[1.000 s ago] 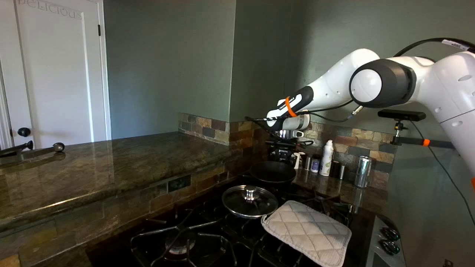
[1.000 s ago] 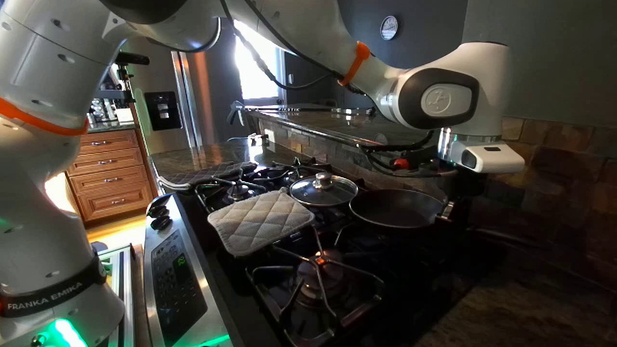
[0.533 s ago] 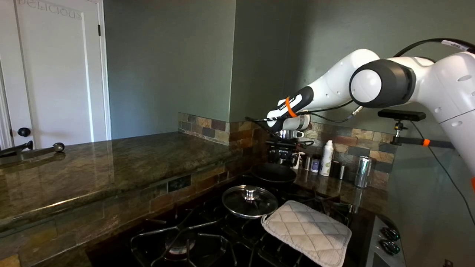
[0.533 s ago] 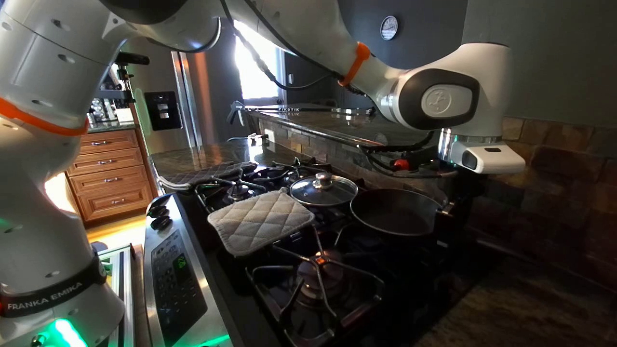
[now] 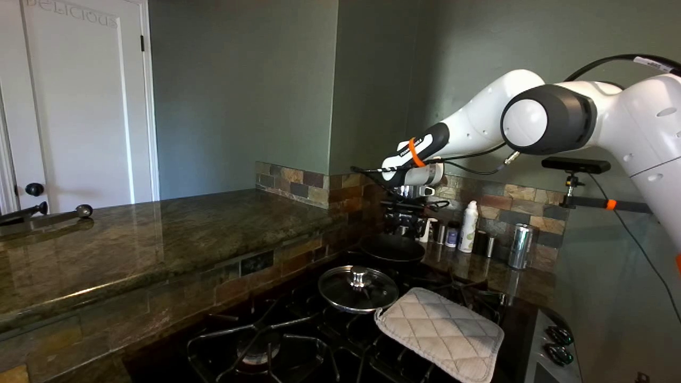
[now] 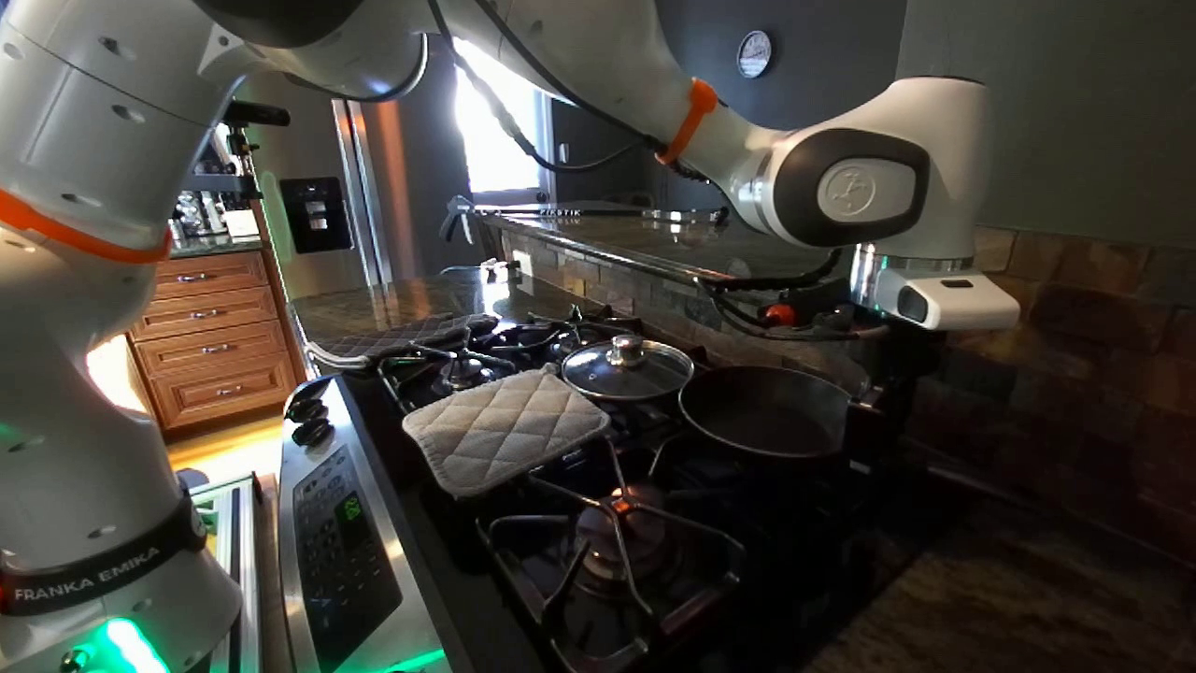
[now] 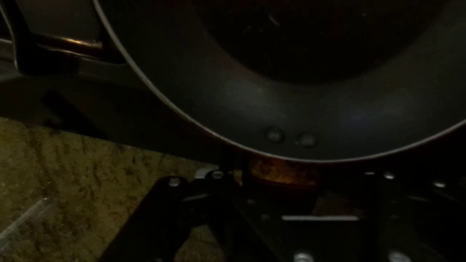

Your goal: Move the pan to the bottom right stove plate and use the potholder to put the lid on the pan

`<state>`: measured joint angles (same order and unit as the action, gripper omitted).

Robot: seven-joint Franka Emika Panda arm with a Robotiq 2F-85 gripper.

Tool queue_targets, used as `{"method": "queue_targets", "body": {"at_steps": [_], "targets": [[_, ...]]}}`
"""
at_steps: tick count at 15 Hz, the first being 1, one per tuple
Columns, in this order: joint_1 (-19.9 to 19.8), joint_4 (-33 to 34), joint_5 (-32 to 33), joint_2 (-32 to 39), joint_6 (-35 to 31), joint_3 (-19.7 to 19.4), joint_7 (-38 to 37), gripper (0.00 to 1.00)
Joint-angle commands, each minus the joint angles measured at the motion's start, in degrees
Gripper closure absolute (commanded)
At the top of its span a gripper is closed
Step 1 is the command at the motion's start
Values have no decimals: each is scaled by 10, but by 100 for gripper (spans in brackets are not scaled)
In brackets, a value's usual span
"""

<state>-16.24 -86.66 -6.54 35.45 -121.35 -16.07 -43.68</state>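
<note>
The dark pan (image 6: 771,411) sits at the back of the stove in both exterior views; its inside wall and two rivets fill the top of the wrist view. At the handle end, my gripper (image 7: 304,173) reaches down with its jaws spread apart around the short orange-brown handle base (image 7: 284,173), gaps showing at the sides. Shadow hides the fingertips in the exterior views. The shiny glass lid (image 5: 340,287) with its steel knob lies beside the pan. The quilted cream potholder (image 5: 441,332) lies flat, one corner at the lid's edge. The bottom right stove plate (image 6: 621,533) shows its bare grate.
Behind the pan runs a tiled wall (image 6: 1093,308). Bottles and a white spray can (image 5: 468,229) stand on the counter by the stove, with a steel canister (image 5: 520,247) farther along. A dark mat (image 6: 411,336) lies on the far counter.
My jaws have spread from nearly shut. The pan has settled slightly lower, its rim shifting a little in both exterior views. The wrist has risen very slightly.
</note>
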Motion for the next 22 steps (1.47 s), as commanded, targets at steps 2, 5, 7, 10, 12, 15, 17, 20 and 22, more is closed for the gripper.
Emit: {"method": "queue_targets", "body": {"at_steps": [2, 5, 7, 10, 12, 15, 17, 20, 22], "targets": [[-3, 15, -12, -1, 18, 5, 10, 46], [-2, 18, -11, -1, 19, 6, 11, 75], [-1, 17, -10, -1, 19, 5, 11, 77], [-1, 17, -8, -1, 20, 5, 11, 26], [-1, 17, -9, -2, 20, 6, 13, 12], [-1, 19, -10, -4, 24, 7, 15, 0], [0, 21, -9, -2, 26, 8, 16, 27], [0, 22, -9, 0, 30, 9, 17, 36], [0, 22, -9, 1, 33, 9, 18, 53]]}}
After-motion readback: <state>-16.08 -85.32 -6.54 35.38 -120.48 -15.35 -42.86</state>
